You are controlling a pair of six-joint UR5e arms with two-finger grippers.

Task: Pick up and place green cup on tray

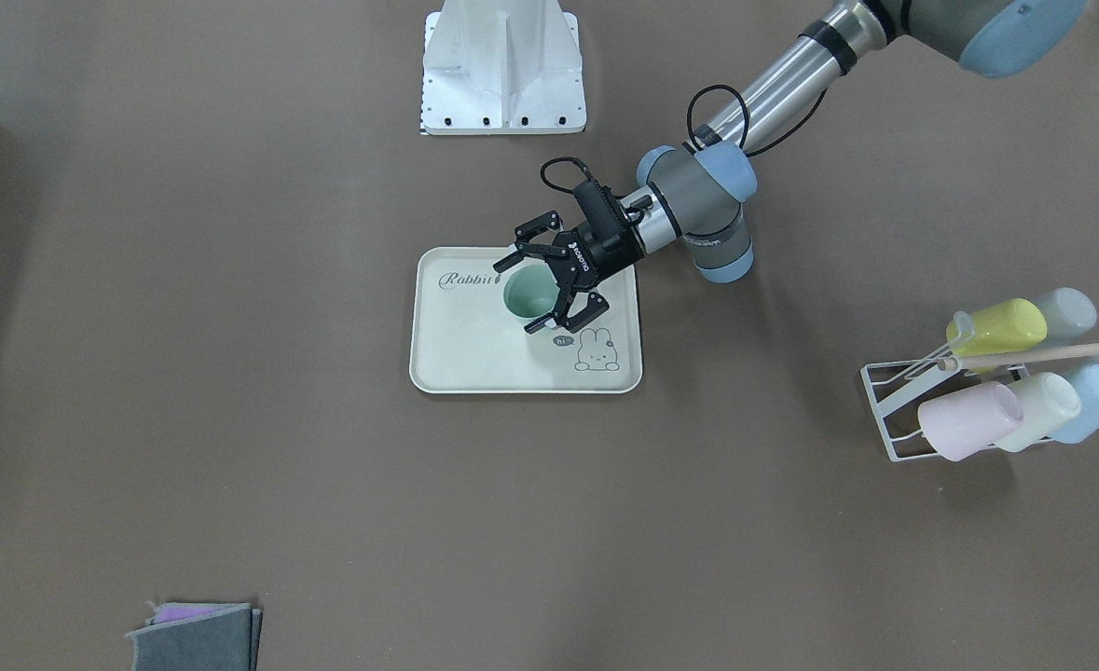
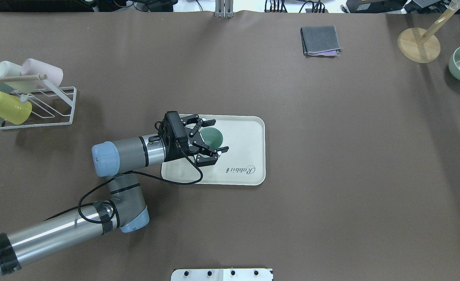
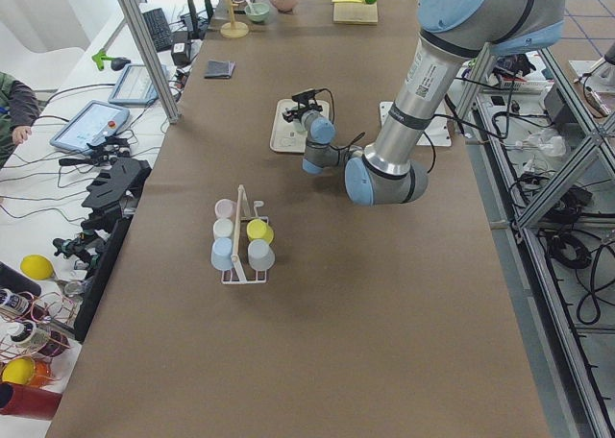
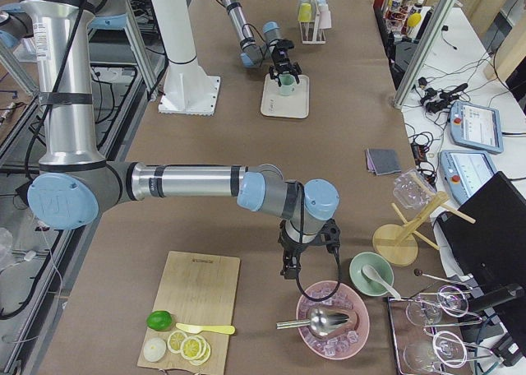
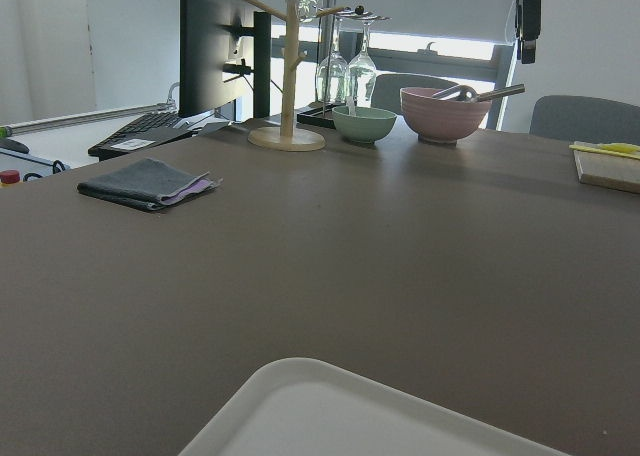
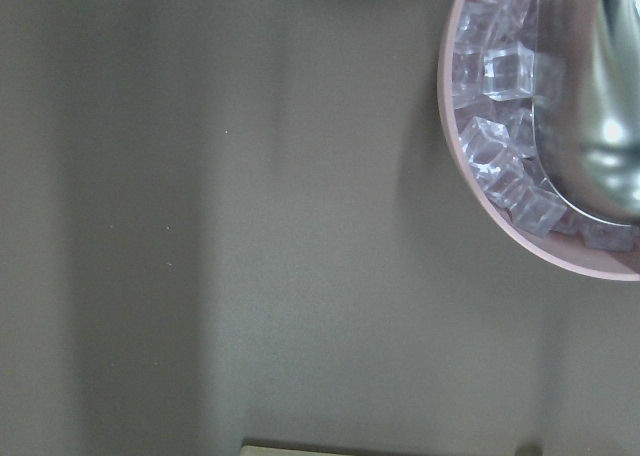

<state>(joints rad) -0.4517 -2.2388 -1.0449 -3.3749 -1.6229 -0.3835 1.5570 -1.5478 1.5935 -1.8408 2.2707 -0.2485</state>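
As the cup (image 1: 530, 291) is set upright on the tray (image 1: 474, 363), it is flanked by the spread fingers of the left claw (image 1: 526, 296), so a straight upward withdrawal is judged enough.

This is a robotics lab rather than a kitchen. A long table (image 3: 288, 361) under a brown mat stands inside an aluminium frame (image 3: 146, 49), with industrial robot arms (image 4: 189, 182) reaching over it. Teach pendants (image 4: 475, 122), loose cables (image 3: 575, 255) and a monitor (image 4: 491, 227) crowd the side benches. A person (image 3: 14, 107) sits at the edge.
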